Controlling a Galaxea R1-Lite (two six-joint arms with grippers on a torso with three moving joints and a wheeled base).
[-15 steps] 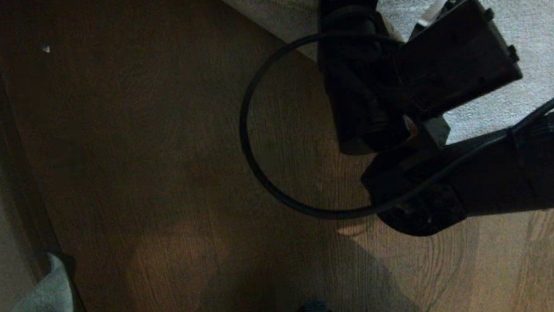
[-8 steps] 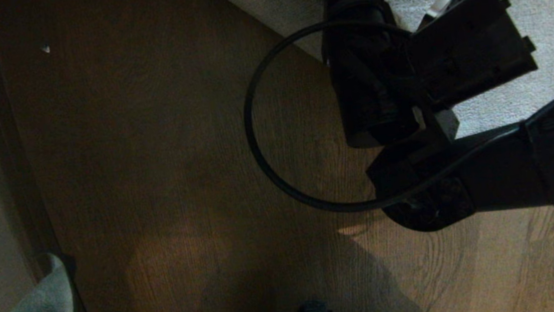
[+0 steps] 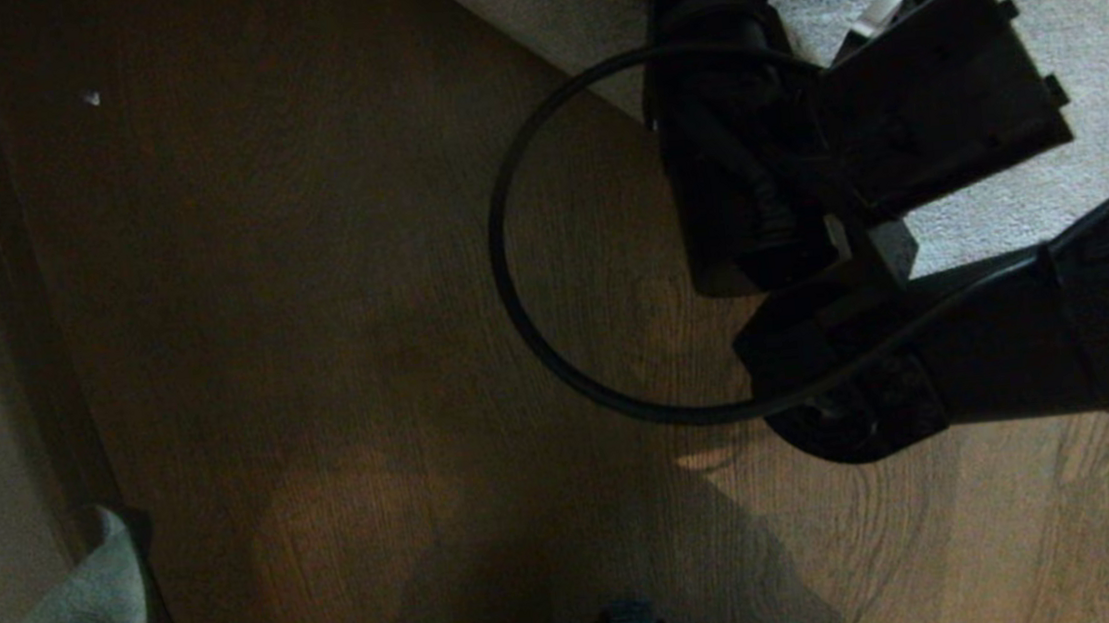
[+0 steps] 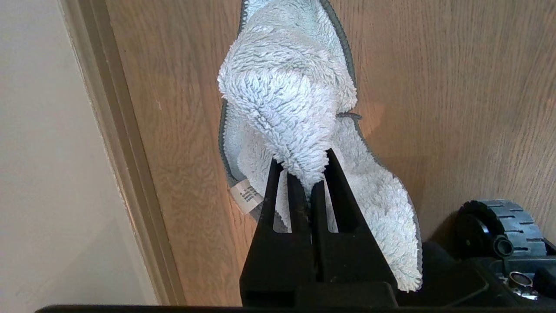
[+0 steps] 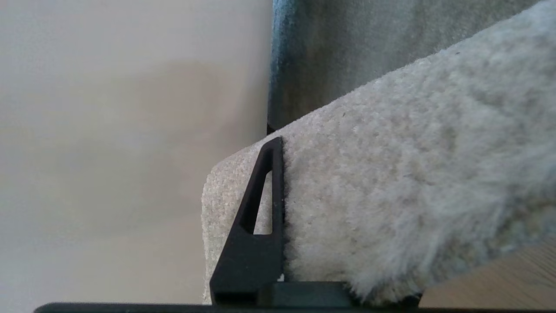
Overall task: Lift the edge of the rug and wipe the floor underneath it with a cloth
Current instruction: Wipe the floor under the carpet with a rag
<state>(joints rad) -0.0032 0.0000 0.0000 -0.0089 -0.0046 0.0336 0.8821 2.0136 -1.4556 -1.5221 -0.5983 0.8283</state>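
Lifting step in hand, judging by the right gripper (image 5: 278, 217) clamped on the raised edge of the grey-beige short-pile rug (image 5: 391, 195), far right. Left gripper (image 4: 306, 174) pinching the fluffy pale grey-blue cloth (image 4: 286, 100), near left, over brown wood-grain floor (image 3: 315, 322). Next, probably: carrying cloth rightward under the lifted edge.

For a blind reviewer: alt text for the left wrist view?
The left gripper is shut on a fluffy light grey-blue microfibre cloth, which hangs over the brown wood-grain plank floor. A pale skirting board runs alongside.
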